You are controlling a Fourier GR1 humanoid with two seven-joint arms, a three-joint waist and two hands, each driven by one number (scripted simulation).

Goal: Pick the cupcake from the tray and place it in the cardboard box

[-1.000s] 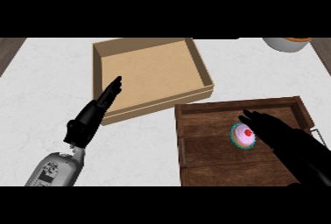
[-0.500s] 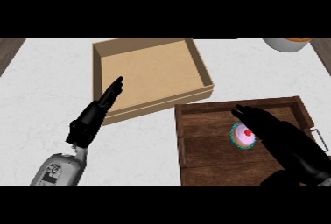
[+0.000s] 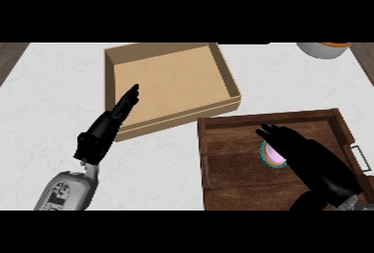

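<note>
A cupcake with pink frosting and a teal wrapper sits in the dark wooden tray at the lower right. My right hand lies over the cupcake's right side and hides part of it. Its fingers reach just past the cupcake's far edge and are not closed round it. The open cardboard box stands behind the tray, to its upper left, with nothing in it. My left hand rests open, fingers straight, over the box's front left corner.
A grey-white bowl with an orange rim shows at the far right edge of the white counter. The tray has a metal handle on its right side. The box's near wall almost touches the tray's far left corner.
My right hand has slid left and forward across the tray, so it now covers more of the cupcake. The left hand, box and tray have stayed still.
</note>
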